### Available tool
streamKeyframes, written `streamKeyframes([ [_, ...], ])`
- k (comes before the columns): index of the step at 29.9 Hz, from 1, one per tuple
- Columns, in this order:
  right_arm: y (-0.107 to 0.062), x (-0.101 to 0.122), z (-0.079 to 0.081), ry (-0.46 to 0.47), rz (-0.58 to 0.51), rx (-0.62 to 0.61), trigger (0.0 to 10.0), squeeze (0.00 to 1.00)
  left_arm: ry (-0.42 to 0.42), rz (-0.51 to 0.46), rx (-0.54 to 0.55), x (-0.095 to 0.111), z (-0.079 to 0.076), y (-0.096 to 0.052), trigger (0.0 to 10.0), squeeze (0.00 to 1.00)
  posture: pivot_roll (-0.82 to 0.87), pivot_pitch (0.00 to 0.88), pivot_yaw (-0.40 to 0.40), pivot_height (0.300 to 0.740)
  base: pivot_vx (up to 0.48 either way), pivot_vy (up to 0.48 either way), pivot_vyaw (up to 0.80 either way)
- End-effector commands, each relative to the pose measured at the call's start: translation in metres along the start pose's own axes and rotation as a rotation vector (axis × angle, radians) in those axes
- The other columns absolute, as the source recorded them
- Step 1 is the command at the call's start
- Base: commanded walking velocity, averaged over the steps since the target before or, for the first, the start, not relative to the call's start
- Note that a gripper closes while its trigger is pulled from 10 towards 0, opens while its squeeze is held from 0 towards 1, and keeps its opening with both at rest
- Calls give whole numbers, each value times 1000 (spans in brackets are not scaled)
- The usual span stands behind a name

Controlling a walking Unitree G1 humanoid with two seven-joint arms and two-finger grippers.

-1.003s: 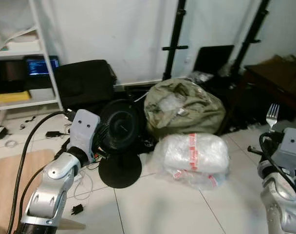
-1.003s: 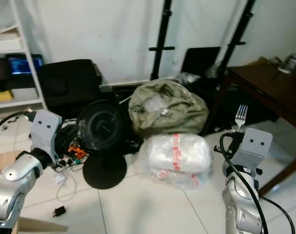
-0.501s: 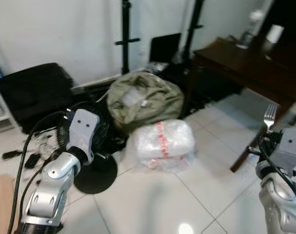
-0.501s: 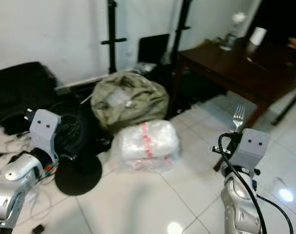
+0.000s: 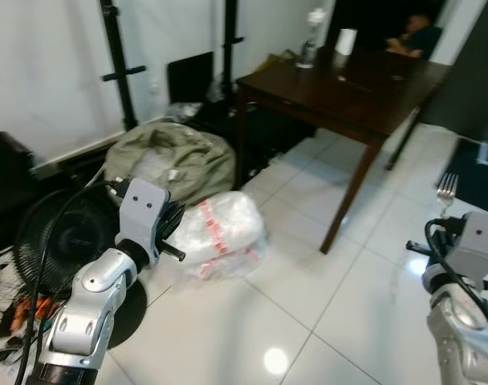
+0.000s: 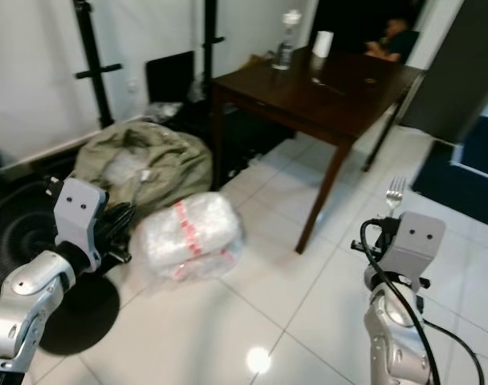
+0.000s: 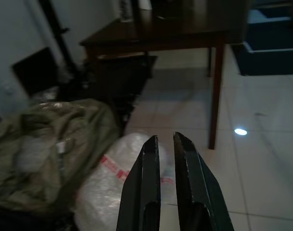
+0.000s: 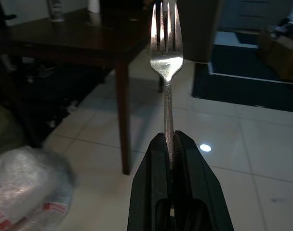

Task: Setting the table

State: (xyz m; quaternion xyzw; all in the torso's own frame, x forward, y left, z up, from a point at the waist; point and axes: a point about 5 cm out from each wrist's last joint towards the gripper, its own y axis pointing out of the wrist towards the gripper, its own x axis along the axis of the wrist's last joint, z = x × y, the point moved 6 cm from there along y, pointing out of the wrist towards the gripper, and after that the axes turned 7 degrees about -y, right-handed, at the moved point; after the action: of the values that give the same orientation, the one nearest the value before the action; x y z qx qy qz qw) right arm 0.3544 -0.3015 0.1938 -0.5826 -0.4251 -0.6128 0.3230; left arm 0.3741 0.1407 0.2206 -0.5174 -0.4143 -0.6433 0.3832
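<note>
A silver fork stands upright, tines up, with my right gripper shut on its handle; in the eye views the fork rises above my right wrist at the right edge. A dark wooden table stands ahead and to the right, a few floor tiles away from me. A bottle, a white roll and a small utensil are on it. My left gripper is held up at the left, slightly open with nothing between its fingers, pointing toward the table.
An olive bag and a plastic-wrapped bundle lie on the white tiles left of the table. A black fan stands by my left arm, black stands along the wall. A person sits beyond the table. A dark mat lies at the right.
The camera has swung to the right: the shelf has left the picture and the wooden table has come into view. Both grippers hold the same pose, fork still upright.
</note>
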Motion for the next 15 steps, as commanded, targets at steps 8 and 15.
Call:
streamKeyframes([
  [8,-2,-5,-1,4,14,-5,10000,0,-13,0,-20,-2,-4,-1,10000,0,94,76,42,740,0,0,-769],
  [15,-3,-7,-1,4,18,-5,10000,0,-21,-2,-27,-1,-5,-1,10000,0,93,79,42,740,0,0,-769],
])
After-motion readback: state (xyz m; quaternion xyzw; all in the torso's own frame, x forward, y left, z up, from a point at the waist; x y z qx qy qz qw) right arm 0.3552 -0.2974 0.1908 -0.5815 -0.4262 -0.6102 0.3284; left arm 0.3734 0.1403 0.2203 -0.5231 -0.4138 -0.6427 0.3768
